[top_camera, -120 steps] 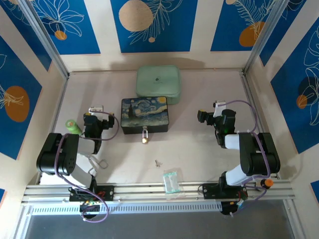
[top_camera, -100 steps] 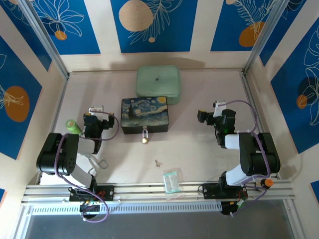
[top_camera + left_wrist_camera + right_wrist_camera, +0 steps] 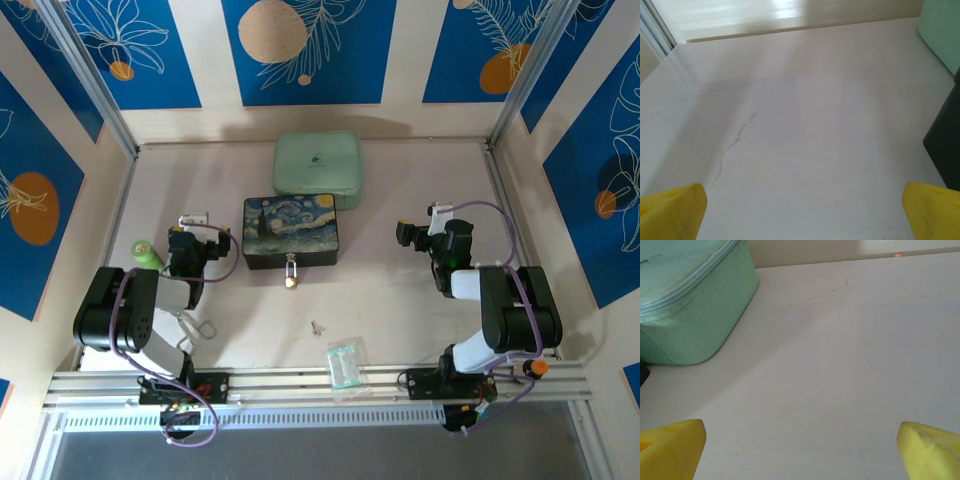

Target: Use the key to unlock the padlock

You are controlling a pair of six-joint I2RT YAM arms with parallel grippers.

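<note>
Brass-gold, the padlock [image 3: 291, 281] sits at the near face of the painted box [image 3: 290, 231] — the key [image 3: 316, 327] lies on the table [image 3: 400, 310], nearer the arms. Left gripper [image 3: 801, 212] and right gripper [image 3: 800, 450] gape wide, holding nothing.

We see yellow pads [image 3: 675, 212] on the left claw [image 3: 802, 212]; a mint-green case [image 3: 685, 300] left of the right claw [image 3: 801, 450]; a brass-gold padlock [image 3: 291, 282]; a blue starry-night box [image 3: 290, 230].

I can read no words, numbers or brand names here. The pale green case [image 3: 318, 170] has a small dark mark on its lid, too tiny for me to make out. The painted box [image 3: 290, 228] bears a starry picture, with no legible writing.
</note>
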